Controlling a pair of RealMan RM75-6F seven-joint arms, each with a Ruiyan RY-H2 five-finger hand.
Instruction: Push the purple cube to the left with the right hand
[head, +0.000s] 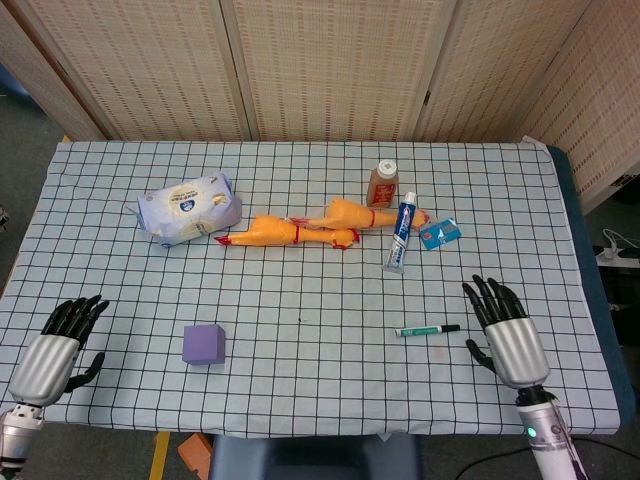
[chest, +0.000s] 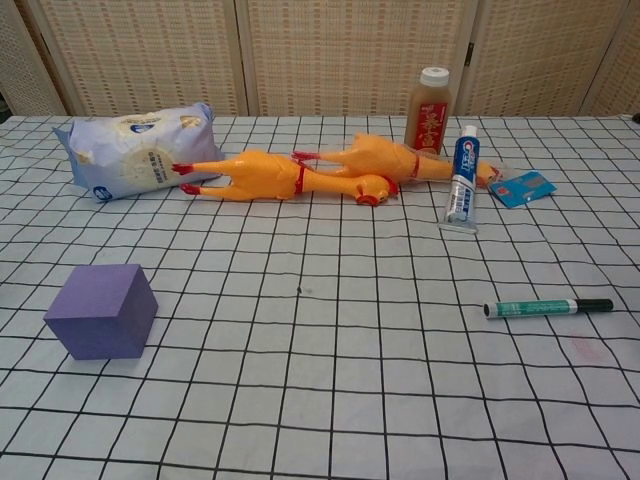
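Checked table (head: 300, 400), purple cube (head: 204, 343), right robot hand (head: 508, 338) spread

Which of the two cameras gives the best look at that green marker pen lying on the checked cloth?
The chest view: the marker shows large and close, its green barrel and black cap plain. The head view shows it only as a small thin line, left of the right hand.
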